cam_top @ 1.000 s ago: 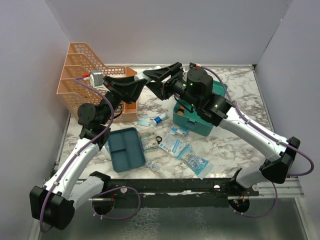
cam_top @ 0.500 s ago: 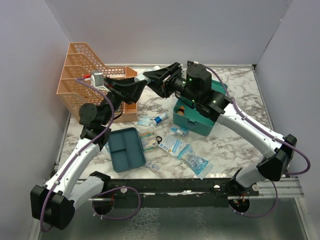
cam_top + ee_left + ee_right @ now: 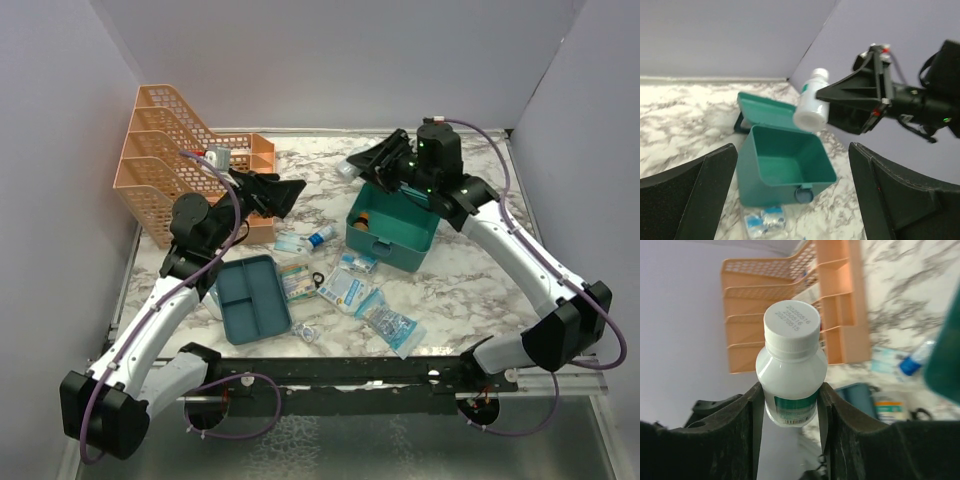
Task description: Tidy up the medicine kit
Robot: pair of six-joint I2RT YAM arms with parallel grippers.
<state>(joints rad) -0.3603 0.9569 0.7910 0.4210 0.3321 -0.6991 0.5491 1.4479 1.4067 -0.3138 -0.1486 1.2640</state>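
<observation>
At upper left of the top view, orange rack (image 3: 165, 150); just right of it, left gripper (image 3: 288, 196) spread wide and empty above the marble table (image 3: 470, 270). Lower centre: teal tray (image 3: 250, 300), then loose packets (image 3: 350, 290) scattered rightward up to the kit (image 3: 395, 228), right of centre, upright, lid open. Above the kit's far left corner, right gripper (image 3: 365, 165) clamped on a white bottle (image 3: 791, 355), cap pointing up, held in the air, clear of the box.
</observation>
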